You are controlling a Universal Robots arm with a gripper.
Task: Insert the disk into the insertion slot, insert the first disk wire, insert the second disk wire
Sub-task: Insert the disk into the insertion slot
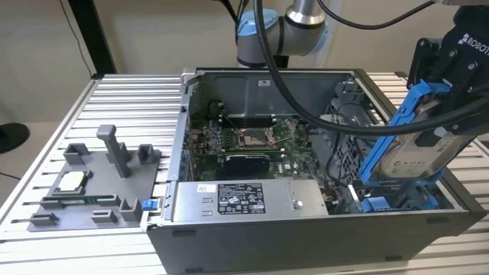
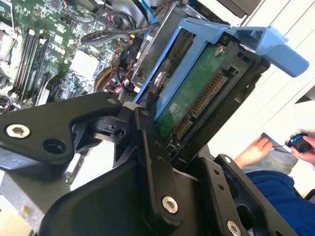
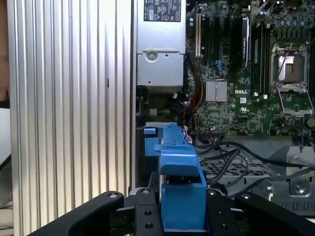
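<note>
An open dark-grey metal computer case [image 1: 306,243] stands on a ribbed aluminium table [image 1: 130,97]. A grey plastic fixture plate [image 1: 80,213] lies at the exterior view's left.

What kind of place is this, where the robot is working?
Probably a robotics lab or test bench: an open computer case sits on a ribbed metal table, and the robot's hand holds the disk over it.

Silver metal disk [image 1: 418,156]; smooth blue plastic carrier [image 1: 388,130].
</note>
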